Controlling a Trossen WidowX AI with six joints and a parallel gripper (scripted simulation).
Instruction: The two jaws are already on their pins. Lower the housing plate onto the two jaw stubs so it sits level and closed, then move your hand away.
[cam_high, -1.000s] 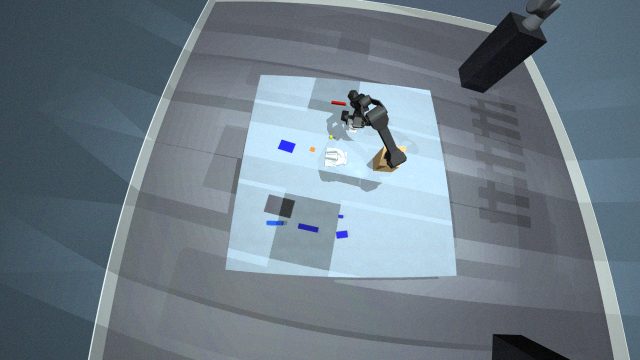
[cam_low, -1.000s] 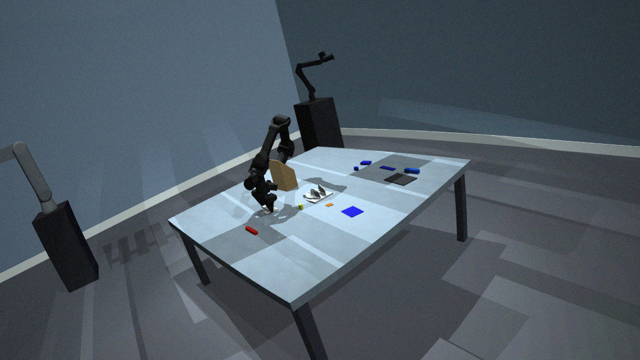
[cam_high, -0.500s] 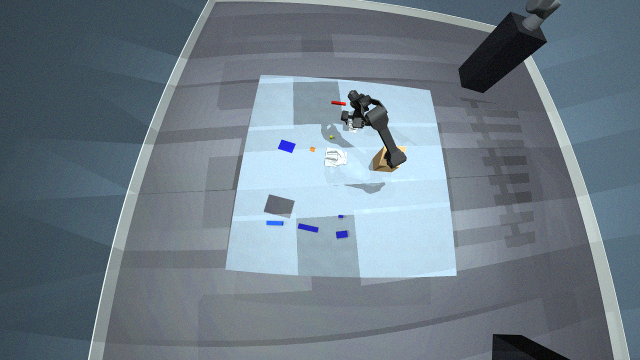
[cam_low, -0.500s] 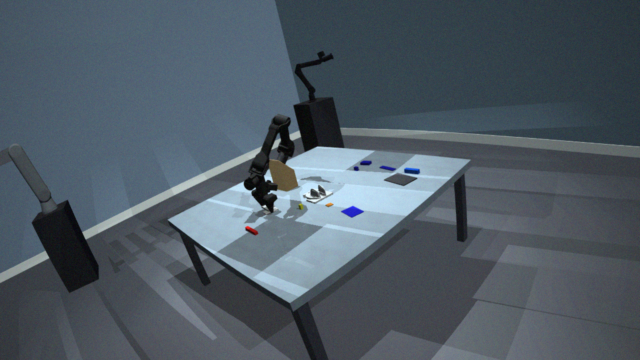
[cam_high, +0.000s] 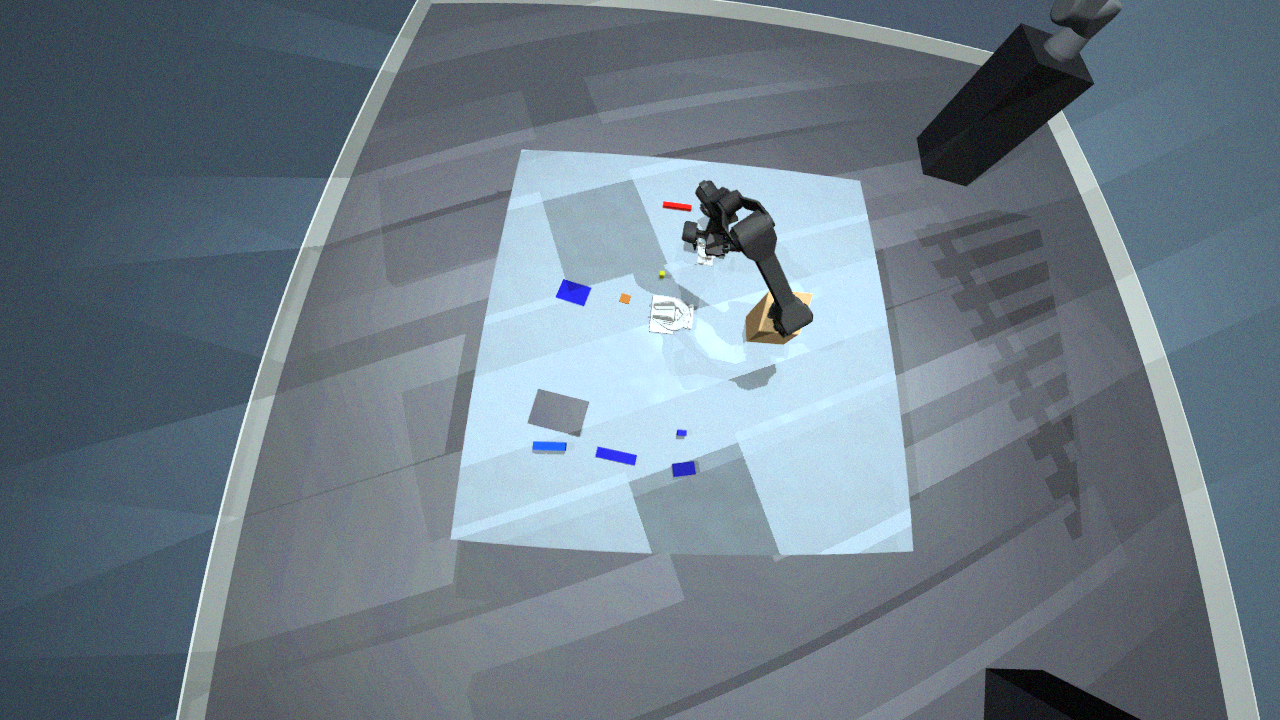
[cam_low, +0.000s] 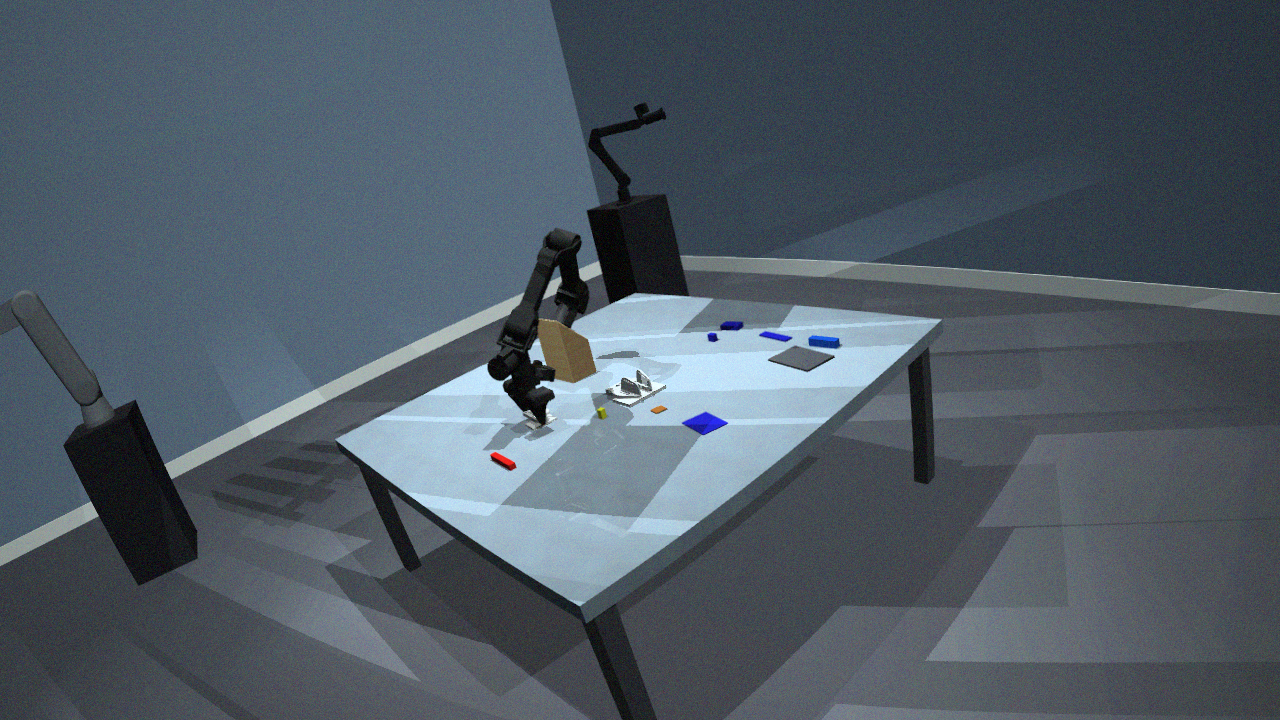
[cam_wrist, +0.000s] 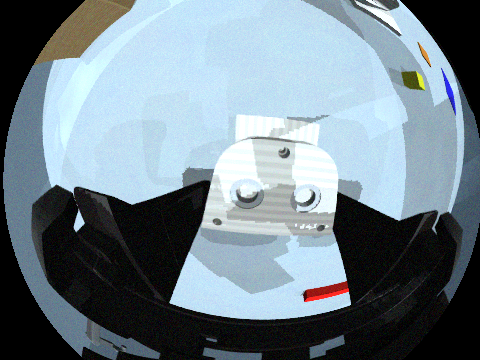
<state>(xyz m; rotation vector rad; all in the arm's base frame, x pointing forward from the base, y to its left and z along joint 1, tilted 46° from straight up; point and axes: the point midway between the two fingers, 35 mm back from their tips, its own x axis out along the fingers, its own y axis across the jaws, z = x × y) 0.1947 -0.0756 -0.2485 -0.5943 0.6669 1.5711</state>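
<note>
The white housing plate (cam_wrist: 275, 216), with two large round holes and three small ones, lies over a ribbed white base (cam_wrist: 252, 126) (cam_high: 704, 260); light round ends show inside the large holes. My gripper (cam_wrist: 271, 192) (cam_low: 538, 417) is low at the table with one finger along each side of the plate. No gap shows between fingers and plate edges, so it looks shut on the plate. Whether the plate is raised does not show. The white assembly with the upright jaws (cam_high: 657, 325) (cam_low: 631, 392) stands apart; its edge shows in the wrist view (cam_wrist: 381, 16).
A tan block (cam_high: 762, 320) (cam_low: 566, 353) stands near the arm's base. A red bar (cam_high: 676, 205) (cam_wrist: 326, 291) and a yellow cube (cam_low: 601, 412) (cam_wrist: 412, 80) lie near the gripper. An orange tile (cam_high: 624, 298), blue pieces (cam_high: 572, 292) and a grey plate (cam_high: 558, 412) lie farther off.
</note>
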